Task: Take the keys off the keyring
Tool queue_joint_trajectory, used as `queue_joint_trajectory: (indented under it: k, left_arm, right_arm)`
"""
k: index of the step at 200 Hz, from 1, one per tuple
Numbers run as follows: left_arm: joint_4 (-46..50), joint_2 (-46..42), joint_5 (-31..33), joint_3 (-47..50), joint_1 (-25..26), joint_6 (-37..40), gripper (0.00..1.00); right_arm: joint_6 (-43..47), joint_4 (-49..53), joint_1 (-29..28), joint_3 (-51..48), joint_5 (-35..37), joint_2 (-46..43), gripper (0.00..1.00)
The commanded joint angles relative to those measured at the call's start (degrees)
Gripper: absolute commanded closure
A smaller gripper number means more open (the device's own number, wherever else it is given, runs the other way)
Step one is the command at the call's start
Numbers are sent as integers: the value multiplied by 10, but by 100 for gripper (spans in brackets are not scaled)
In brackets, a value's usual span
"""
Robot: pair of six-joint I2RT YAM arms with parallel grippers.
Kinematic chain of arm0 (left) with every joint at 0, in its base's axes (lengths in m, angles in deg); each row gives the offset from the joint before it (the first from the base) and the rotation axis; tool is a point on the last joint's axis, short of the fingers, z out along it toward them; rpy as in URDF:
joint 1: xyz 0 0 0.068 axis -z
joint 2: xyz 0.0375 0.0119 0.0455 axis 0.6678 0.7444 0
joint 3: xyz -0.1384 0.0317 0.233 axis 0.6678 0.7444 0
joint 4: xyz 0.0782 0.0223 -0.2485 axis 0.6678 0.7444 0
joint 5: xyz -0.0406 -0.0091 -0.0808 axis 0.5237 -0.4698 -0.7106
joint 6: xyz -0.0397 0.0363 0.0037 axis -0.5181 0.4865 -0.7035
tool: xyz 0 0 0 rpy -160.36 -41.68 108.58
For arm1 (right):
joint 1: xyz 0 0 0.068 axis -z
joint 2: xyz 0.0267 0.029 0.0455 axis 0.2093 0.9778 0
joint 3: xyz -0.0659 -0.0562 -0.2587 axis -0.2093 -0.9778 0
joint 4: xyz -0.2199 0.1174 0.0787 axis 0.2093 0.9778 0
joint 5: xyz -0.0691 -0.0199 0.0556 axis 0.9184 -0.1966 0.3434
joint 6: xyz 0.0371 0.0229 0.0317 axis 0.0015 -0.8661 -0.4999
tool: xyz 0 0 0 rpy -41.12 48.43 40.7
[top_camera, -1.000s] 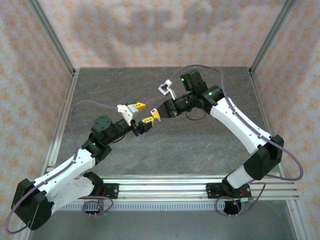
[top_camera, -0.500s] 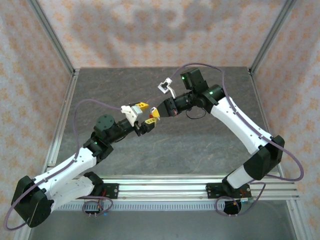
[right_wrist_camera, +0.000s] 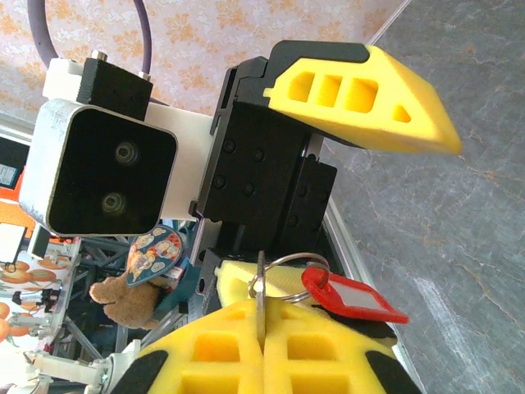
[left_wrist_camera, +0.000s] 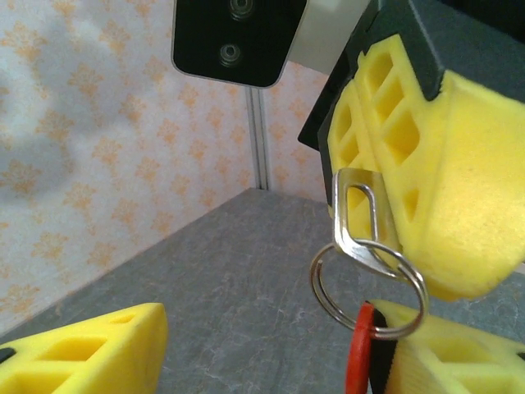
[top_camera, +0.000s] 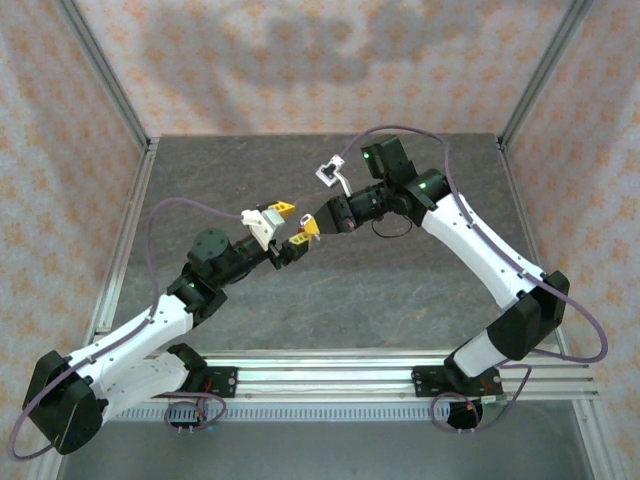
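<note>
My right gripper [right_wrist_camera: 262,324] is shut on the small silvery key [right_wrist_camera: 260,302], which stands edge-on between its yellow pads. From the key's head hangs the keyring [right_wrist_camera: 297,264], a wire ring with a red tag [right_wrist_camera: 354,297]. In the left wrist view the key [left_wrist_camera: 358,215] sticks out of the right gripper's fingers [left_wrist_camera: 443,180], with the keyring [left_wrist_camera: 369,283] below it. The red tag [left_wrist_camera: 361,355] rests against one finger [left_wrist_camera: 459,357] of my open left gripper [left_wrist_camera: 271,345]. Seen from above, one finger of the left gripper [top_camera: 292,225] is beside the right gripper's tip in mid-air.
Both arms meet above the dark grey stone-look tabletop [top_camera: 330,290]. Aluminium posts [top_camera: 105,75] and patterned walls [top_camera: 300,60] close in the back and sides. A rail [top_camera: 330,375] runs along the near edge by the arm bases.
The left arm has edged forward, bringing one of its open fingers close to the right gripper's tip and the tag. In the last half second almost nothing has moved.
</note>
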Motion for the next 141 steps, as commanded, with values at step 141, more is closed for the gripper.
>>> queue_joint_trajectory:
  k: [141]
  left_arm:
    - [-20, -5, -7, -32, 14, 12, 57]
  right_arm:
    - [1, -7, -2, 5, -14, -17, 100]
